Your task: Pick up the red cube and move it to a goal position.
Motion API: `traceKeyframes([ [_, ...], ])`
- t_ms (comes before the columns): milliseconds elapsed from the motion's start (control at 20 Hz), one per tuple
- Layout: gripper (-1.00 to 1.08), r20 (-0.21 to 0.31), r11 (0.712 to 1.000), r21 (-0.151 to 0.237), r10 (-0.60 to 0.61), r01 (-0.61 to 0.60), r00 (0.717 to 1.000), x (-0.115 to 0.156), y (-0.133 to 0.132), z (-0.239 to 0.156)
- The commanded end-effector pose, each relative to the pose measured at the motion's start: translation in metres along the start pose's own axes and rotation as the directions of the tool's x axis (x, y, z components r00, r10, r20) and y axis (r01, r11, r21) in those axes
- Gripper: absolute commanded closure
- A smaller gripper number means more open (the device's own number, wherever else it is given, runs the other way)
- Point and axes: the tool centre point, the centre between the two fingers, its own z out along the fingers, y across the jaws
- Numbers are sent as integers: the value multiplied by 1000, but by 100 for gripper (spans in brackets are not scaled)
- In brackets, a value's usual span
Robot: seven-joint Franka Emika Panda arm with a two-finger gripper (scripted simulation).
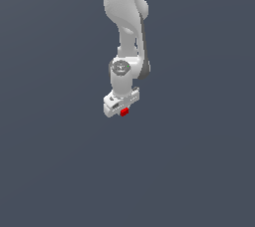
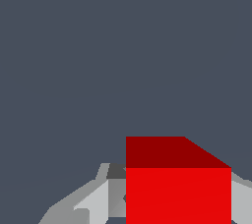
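The red cube (image 1: 124,112) is a tiny bright red block sitting just under the white hand of my gripper (image 1: 122,107) in the exterior view. The hand hides most of the fingers there. In the wrist view the red cube (image 2: 178,188) looms large between two grey fingers (image 2: 98,202), one pressed against each side of it. The gripper is shut on the cube.
The white arm (image 1: 127,17) comes down from the top middle of the exterior view. Around it there is only a flat, plain dark grey-blue surface (image 1: 60,161); no other object or edge shows.
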Motion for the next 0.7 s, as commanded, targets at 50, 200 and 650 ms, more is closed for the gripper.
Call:
traceKeyframes([
  [50, 108, -1, 1000, -1, 0, 0, 1000, -1, 1, -11],
  [200, 108, -1, 1000, -1, 0, 0, 1000, -3, 3, -25],
  [650, 108, 0, 1000, -1, -1, 1, 1000, -11, 10, -96],
])
